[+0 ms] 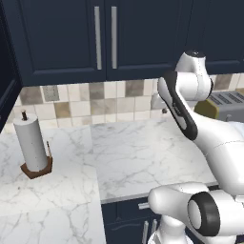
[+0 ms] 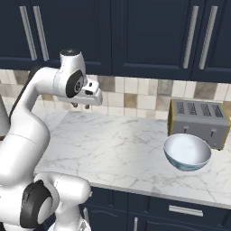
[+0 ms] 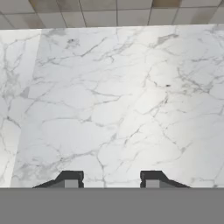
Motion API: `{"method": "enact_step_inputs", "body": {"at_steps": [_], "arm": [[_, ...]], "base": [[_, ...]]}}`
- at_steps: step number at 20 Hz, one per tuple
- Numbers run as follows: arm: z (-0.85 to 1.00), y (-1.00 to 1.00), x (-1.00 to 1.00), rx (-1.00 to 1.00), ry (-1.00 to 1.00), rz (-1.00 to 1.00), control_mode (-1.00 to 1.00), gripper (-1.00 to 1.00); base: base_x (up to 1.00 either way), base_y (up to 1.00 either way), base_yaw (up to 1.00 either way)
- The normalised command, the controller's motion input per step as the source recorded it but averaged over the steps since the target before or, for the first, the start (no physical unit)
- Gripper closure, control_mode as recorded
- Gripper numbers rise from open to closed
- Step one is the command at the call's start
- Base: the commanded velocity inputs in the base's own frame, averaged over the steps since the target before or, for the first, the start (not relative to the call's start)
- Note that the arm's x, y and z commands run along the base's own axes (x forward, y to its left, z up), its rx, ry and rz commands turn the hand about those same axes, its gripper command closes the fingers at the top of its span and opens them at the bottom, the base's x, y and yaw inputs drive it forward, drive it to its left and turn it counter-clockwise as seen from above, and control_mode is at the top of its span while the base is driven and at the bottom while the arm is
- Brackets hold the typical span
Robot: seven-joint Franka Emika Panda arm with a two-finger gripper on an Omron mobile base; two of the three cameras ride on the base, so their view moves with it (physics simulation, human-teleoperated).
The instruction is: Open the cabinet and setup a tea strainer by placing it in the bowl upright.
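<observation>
STEP: open cabinet [image 1: 102,38], doors shut, not begun | MY TOOL [image 2: 80,105]: fingers apart, empty, over bare tabletop [image 3: 109,100] | bowl [image 2: 187,152] near right by toaster [image 2: 198,119] | strainer unseen, prob. in cabinet | NEXT: raise tool to bar handle [image 1: 114,37].

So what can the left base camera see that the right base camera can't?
Left base view alone: the whole paper towel roll standing on the counter's left side. Right base view alone: the whole bowl sitting in front of the toaster, and both fingers of the gripper hanging open above the marble. Both: the closed cabinet doors, the tiled wall, the marble counter.
</observation>
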Motion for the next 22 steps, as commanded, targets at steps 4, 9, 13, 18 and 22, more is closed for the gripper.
{"method": "enact_step_inputs", "body": {"at_steps": [4, 9, 13, 18, 22], "arm": [[-0.01, 0.09, -0.01, 0.00, -0.03, 0.00, -1.00, -1.00], [0.27, 0.69, -0.04, -0.09, -0.29, 0.00, -1.00, -1.00], [0.68, 0.48, -0.02, -0.25, -0.23, 0.00, -1.00, -1.00], [0.96, 0.30, 0.00, -0.14, -0.35, 0.00, -1.00, -1.00], [0.99, 0.24, -0.04, 0.00, -0.29, 0.00, -1.00, -1.00]], "base": [[0.00, 0.00, 0.00], [0.00, 0.00, 0.00], [0.00, 0.00, 0.00], [0.00, 0.00, 0.00], [0.00, 0.00, 0.00]]}}
